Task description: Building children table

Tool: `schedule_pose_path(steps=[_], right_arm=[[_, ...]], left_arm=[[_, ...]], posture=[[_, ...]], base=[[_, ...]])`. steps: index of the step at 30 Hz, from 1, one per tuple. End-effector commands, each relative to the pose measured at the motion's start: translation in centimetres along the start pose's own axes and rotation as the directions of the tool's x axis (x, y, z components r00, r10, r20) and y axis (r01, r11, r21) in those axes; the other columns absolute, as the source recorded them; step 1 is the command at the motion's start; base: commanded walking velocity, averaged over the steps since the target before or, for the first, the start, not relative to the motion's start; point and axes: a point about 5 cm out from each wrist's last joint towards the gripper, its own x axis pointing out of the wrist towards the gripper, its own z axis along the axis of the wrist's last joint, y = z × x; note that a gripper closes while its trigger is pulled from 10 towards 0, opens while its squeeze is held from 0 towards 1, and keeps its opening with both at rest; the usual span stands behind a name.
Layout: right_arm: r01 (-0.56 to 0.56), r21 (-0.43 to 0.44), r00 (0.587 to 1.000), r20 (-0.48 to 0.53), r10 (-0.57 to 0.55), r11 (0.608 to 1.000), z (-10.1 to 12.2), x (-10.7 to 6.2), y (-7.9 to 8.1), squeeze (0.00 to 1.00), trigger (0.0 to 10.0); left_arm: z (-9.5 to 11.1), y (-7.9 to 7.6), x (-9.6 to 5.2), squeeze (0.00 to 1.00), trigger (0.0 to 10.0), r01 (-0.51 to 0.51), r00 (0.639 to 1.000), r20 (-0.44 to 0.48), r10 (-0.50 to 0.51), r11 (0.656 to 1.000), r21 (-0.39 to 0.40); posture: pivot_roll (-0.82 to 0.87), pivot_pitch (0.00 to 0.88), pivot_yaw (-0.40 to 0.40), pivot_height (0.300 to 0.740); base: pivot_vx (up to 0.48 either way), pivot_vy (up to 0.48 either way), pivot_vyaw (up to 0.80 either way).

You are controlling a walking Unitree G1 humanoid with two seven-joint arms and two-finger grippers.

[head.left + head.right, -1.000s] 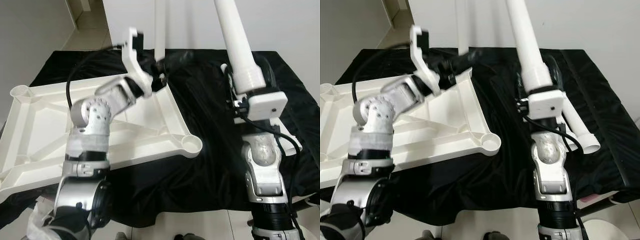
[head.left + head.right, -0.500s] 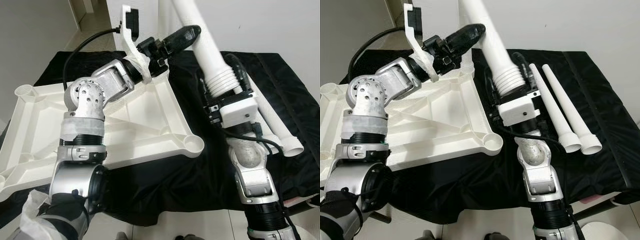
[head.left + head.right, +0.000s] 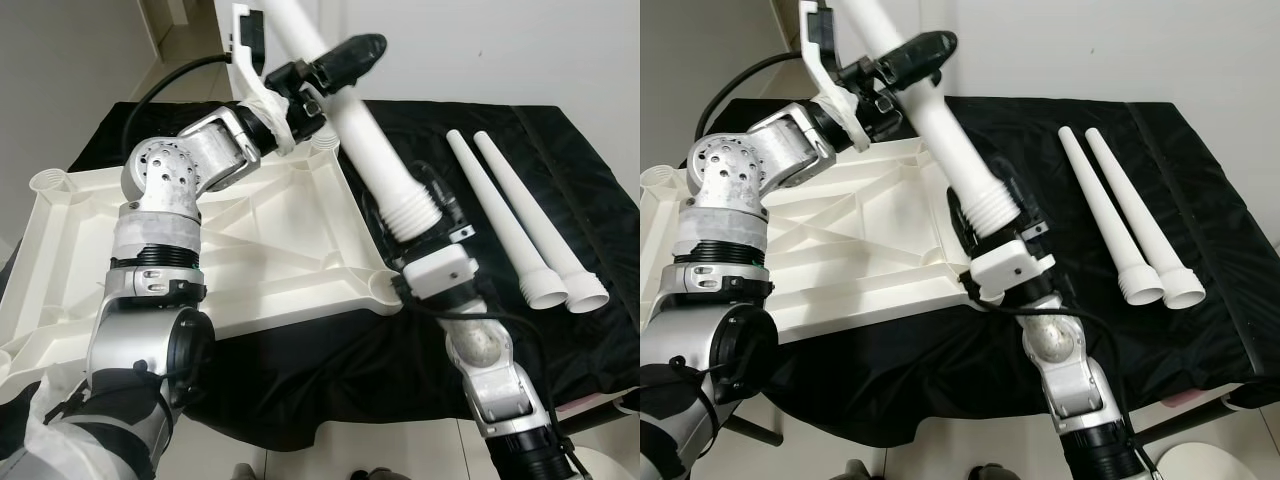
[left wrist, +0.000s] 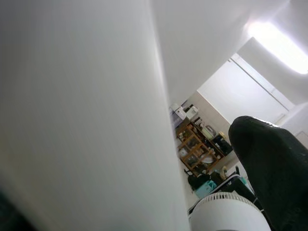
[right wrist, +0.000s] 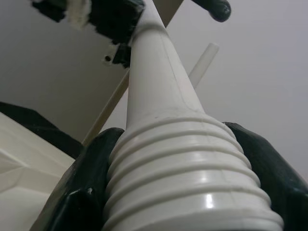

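Now tilted over the tabletop [image 3: 250,260], white leg [image 3: 375,165]: threaded end clenched in right claw [image 3: 420,235], upper shaft brought to open left claw [image 3: 320,75] for a handover.

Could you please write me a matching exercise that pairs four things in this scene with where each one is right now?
Things:
1. held table leg
2. two spare legs
3. tabletop
4. left hand

Places:
A. lying side by side on the black cloth, off to the robot's right
B. upside down on the cloth, ribs facing up
C. raised, near the upper stretch of the held leg
D. gripped at its threaded end by the right hand

Pairs: 1-D, 2-A, 3-B, 4-C
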Motion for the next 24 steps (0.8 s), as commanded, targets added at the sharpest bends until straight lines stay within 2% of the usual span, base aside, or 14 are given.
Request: schedule_pose_path(steps=[1,4,5,17,19,20,21,23,24], right_arm=[[-0.044,-0.007,0.998,-0.038,0.044,0.999,-0.6,-0.9,0.9,0.0,10.0],[-0.044,-0.009,0.998,-0.045,0.044,0.999,-0.8,-1.0,0.9,0.0,10.0],[-0.04,-0.008,0.998,-0.053,0.04,0.999,-0.9,-1.2,0.9,0.0,10.0],[-0.022,0.006,0.997,-0.074,0.022,1.0,-1.5,-1.6,1.1,0.0,10.0],[0.005,0.034,0.995,-0.096,-0.001,0.999,-1.7,-1.7,1.1,0.0,10.0],[0.027,0.083,0.993,-0.115,-0.017,0.996,-1.9,-1.7,1.1,0.0,10.0],[0.055,0.12,0.99,-0.136,-0.038,0.991,-2.1,-1.8,1.0,1.0,10.0],[0.055,0.12,0.99,-0.136,-0.038,0.991,-2.1,-1.8,1.0,1.0,10.0],[0.085,0.162,0.985,-0.162,-0.059,0.983,-2.3,-1.9,0.8,1.0,10.0]], left_arm=[[1.1,-1.7,0.2,0.0,10.0,0.21,0.977,0.024,-0.211,0.977,0.034],[1.2,-1.6,0.1,0.0,9.8,0.201,0.979,0.027,-0.203,0.978,0.045],[1.4,-1.3,0.1,0.0,0.0,0.179,0.983,0.035,-0.181,0.983,0.042],[2.0,-0.1,0.1,0.0,0.0,0.098,0.993,0.059,-0.1,0.995,0.025],[2.0,0.2,0.1,0.0,0.0,0.084,0.994,0.065,-0.085,0.996,0.027],[2.1,0.2,0.1,0.0,0.0,0.079,0.995,0.065,-0.081,0.996,0.03],[2.1,0.3,0.1,0.0,3.8,0.066,0.996,0.062,-0.069,0.997,0.037],[2.1,0.3,0.1,0.0,3.8,0.066,0.996,0.062,-0.069,0.997,0.037],[2.1,0.4,0.1,0.0,10.0,0.052,0.997,0.057,-0.055,0.997,0.053]], posture=[[-0.1,0.078,0.068,0.74],[-0.1,0.078,0.068,0.74],[-0.1,0.079,0.069,0.74],[-0.1,0.082,0.061,0.74],[-0.1,0.082,0.059,0.74],[-0.1,0.084,0.058,0.74],[-0.1,0.083,0.058,0.74],[-0.1,0.083,0.058,0.74],[-0.1,0.087,0.059,0.74]], base=[[0.0,0.0,0.0],[0.0,0.0,0.0],[0.0,0.0,0.0],[0.0,0.0,0.0],[0.0,0.0,0.0],[0.0,0.0,0.0],[0.0,0.0,0.0],[0.0,0.0,0.0],[0.0,0.0,0.0]])
